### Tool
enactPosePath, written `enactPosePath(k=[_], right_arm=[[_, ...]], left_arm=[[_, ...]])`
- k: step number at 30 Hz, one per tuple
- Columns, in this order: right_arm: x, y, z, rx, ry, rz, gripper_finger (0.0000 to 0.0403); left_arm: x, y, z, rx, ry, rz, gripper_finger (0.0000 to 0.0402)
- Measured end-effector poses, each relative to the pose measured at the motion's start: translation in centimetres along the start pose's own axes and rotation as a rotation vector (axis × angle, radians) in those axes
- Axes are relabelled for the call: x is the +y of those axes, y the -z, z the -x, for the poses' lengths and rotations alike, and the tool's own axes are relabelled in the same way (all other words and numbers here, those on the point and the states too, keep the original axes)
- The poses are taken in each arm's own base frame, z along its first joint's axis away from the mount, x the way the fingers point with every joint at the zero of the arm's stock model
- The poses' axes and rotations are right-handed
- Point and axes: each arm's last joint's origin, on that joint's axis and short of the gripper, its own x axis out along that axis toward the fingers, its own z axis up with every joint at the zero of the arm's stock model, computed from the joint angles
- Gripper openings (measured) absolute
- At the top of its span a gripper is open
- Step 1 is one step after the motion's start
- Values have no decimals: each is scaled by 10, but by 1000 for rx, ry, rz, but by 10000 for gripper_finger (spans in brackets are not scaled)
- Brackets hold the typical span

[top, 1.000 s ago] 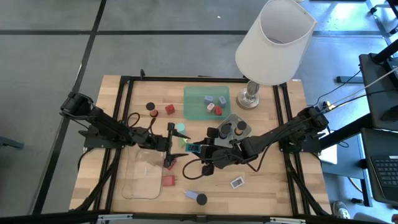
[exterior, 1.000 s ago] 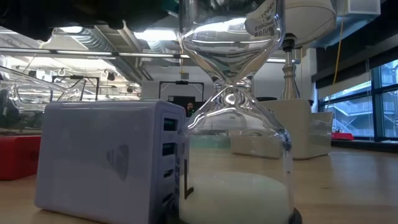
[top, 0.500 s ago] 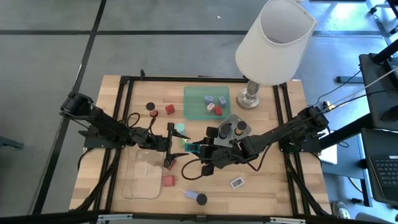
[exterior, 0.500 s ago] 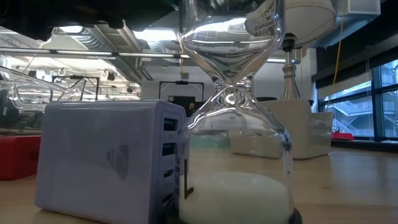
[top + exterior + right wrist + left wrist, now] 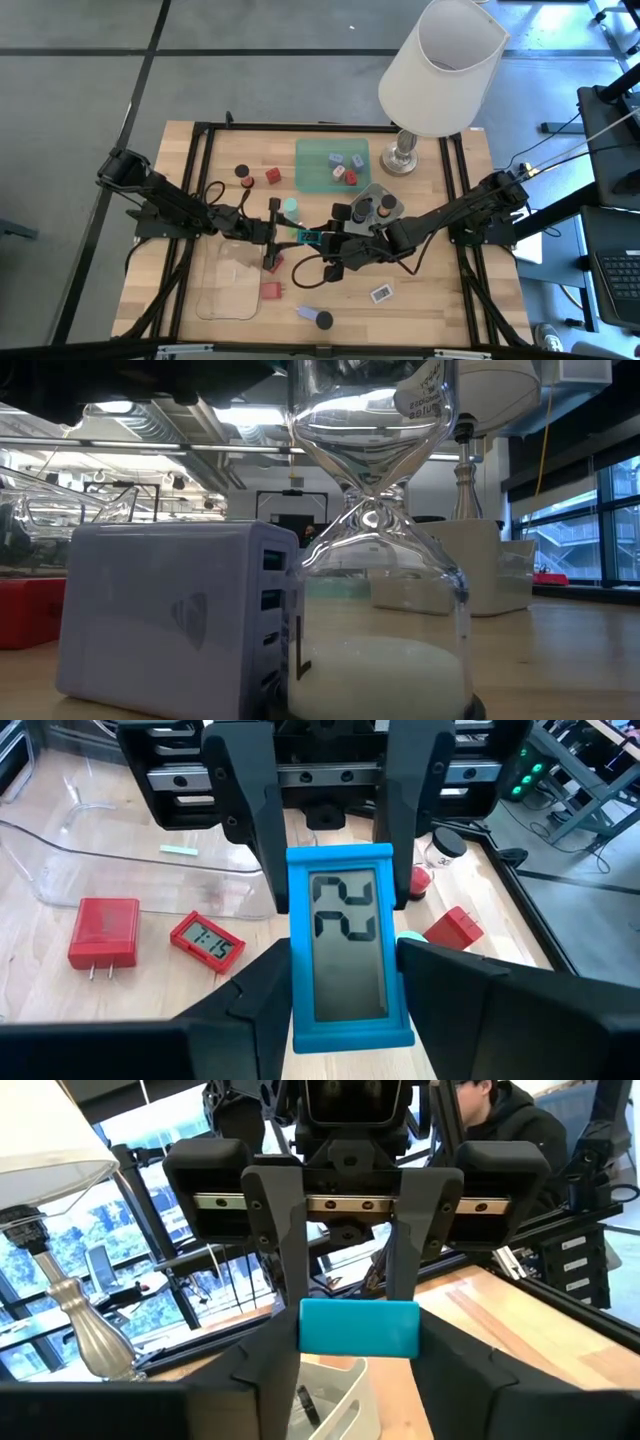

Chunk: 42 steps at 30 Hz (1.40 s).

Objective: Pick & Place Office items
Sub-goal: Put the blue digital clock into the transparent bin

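A small blue-framed digital clock (image 5: pixel 310 237) (image 5: pixel 349 946) hangs between my two grippers over the table's middle. My left gripper (image 5: pixel 297 234) comes from the left and my right gripper (image 5: pixel 323 242) from the right; both are shut on it. Its plain narrow end faces the left wrist view. Other office items lie loose: a red block (image 5: pixel 273 176), a black cap (image 5: pixel 243 171), a teal disc (image 5: pixel 290 206), a red plug block (image 5: pixel 102 932), a red clock (image 5: pixel 207 940) and a labelled card (image 5: pixel 381 293). My left gripper pinches the clock's two long sides at its far end (image 5: pixel 340 855) between its fingers (image 5: pixel 262 840). It reaches in about level from the table's left. The clock is clear of the table. My right gripper pinches the same two long sides at the opposite end (image 5: pixel 350 1030) between its fingers (image 5: pixel 425 985). It comes slanting down from the table's right, the fingers along the clock. The display faces its wrist camera.
At the back stands a green tray (image 5: pixel 308 150) with several pieces. A grey tray (image 5: pixel 372 190) with black caps is right of centre, and a clear tray (image 5: pixel 215 300) is at the front left. The white-shaded lamp (image 5: pixel 440 70) is at the back right. An hourglass (image 5: pixel 380 560) and a pale charger (image 5: pixel 170 620) fill the low view.
My left gripper's fingers have drawn in onto the blue clock's end, while my right gripper keeps its hold. The clock and both arms stay where they were.
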Motion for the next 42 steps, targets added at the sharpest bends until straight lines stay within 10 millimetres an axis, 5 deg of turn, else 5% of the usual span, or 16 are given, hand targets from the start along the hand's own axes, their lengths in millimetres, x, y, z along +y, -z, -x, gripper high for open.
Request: enactPosePath(k=[12, 21, 29, 34, 42], right_arm=[[-1, -1, 1, -3, 24, -18, 167], [-4, -3, 5, -6, 11, -121, 277], [-37, -5, 55, 141, -114, -339, 371], [-48, 7, 93, 356, -200, -482, 375], [-26, 34, 132, 595, -132, -479, 356]], left_arm=[[0, -5, -3, -17, 3, -7, 153], [3, -8, -4, -23, -63, 15, 153], [8, -10, -5, 15, -246, 134, 161], [2, -14, -9, 58, -322, 300, 165], [-36, -68, -34, 418, -187, 293, 157]])
